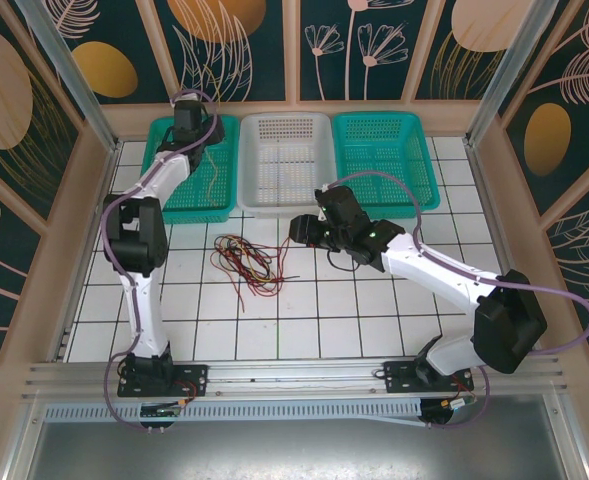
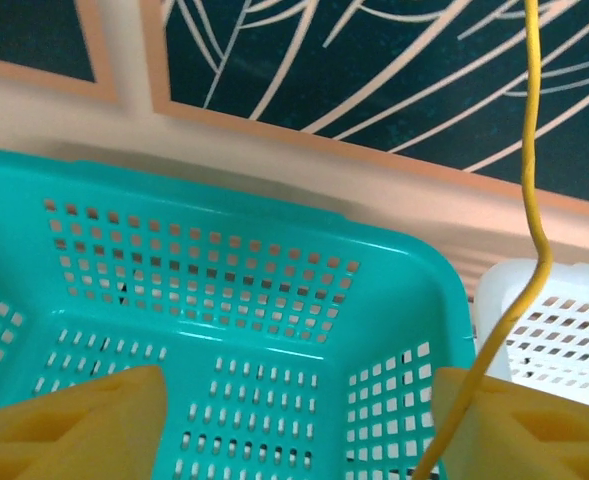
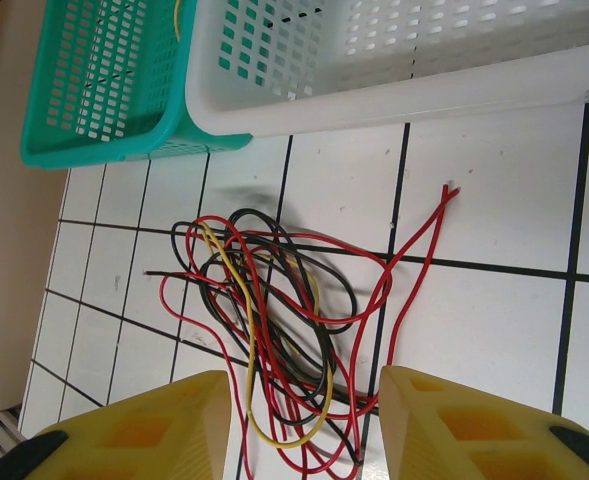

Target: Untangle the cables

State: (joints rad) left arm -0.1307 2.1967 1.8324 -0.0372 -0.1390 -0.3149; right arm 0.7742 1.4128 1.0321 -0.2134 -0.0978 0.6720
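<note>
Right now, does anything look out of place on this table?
Yes: one thin yellow wire hangs beside the left gripper over the teal perforated plastic basket, away from the knot of thin red, black and yellow wires lying on the white tiled table.

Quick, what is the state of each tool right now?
Left tool: open; a yellow cable runs past it.
Right tool: open, empty, pointing at the cable tangle.

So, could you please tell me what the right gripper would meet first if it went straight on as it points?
Probably the tangle of cables lying on the tiled table, right ahead of the open right gripper; depth is unclear.
</note>
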